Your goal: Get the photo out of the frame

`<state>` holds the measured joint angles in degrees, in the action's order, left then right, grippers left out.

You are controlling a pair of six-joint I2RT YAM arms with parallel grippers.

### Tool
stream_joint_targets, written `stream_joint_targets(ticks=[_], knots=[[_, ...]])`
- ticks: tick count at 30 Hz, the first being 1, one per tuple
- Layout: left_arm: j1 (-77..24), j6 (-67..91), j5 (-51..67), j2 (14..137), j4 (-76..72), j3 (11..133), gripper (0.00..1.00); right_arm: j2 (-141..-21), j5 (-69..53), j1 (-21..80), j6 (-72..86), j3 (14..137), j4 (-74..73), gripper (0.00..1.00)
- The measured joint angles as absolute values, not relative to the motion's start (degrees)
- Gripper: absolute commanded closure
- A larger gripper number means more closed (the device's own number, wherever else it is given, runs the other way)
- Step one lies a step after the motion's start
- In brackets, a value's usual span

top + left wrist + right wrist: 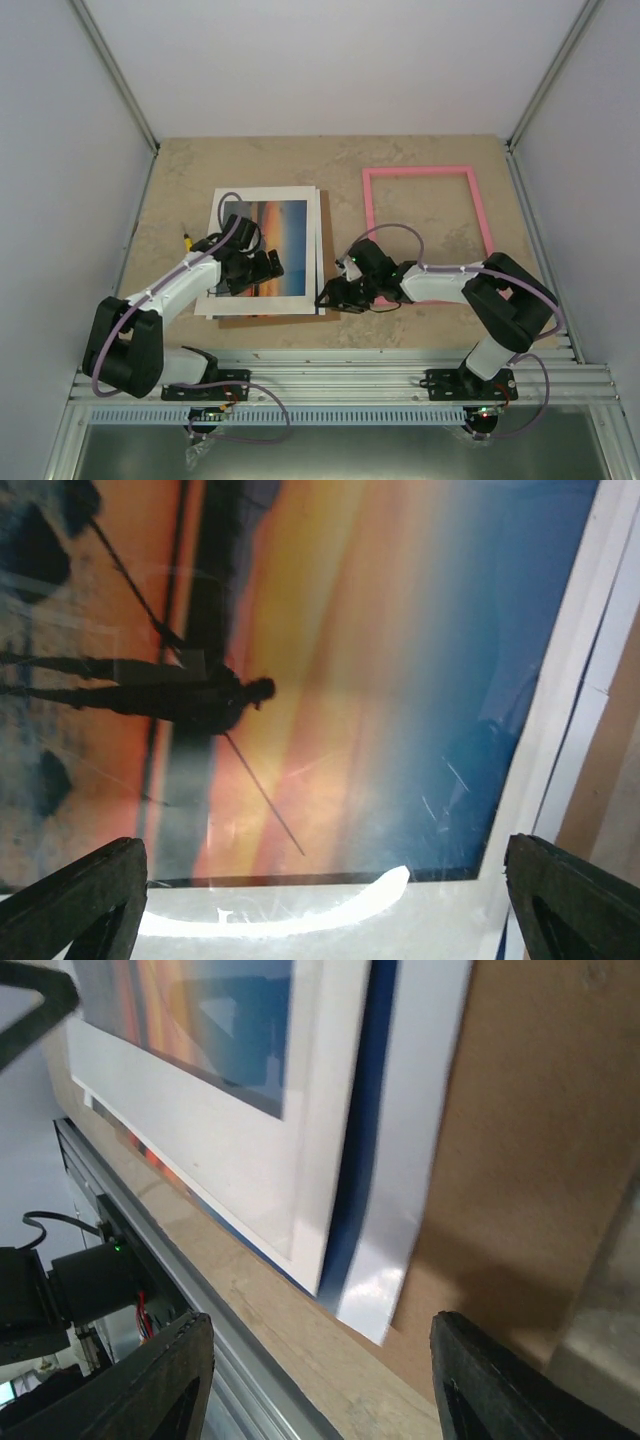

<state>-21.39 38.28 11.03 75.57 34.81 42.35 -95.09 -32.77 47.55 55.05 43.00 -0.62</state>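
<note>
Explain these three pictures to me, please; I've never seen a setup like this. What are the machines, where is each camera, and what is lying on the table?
The overhead view looks down on two small robot arms bolted at the near edge of a table. Each ends in a two-finger claw: the left gripper and the right gripper. The other two pictures come from cameras on the wrists, so the dark shapes at their bottom corners are each claw's own fingers.

On the right of the table lies the empty pink frame. On the left is a loose stack: a sunset photo seen through a white mat, with a brown backing board peeking out underneath. The right wrist view shows the stack's layered edges and a glossy sheet among them.

Both claws are open and hold nothing. The left is over the photo, the right at the stack's near right corner.
</note>
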Motion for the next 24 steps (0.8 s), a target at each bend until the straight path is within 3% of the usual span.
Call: stream_joint_targets(ticks=[24], knots=[[-18.2,35.5,13.0,75.5,35.0,40.9,0.01,-96.4,-37.8,49.6,67.2,36.5,13.5,0.34]])
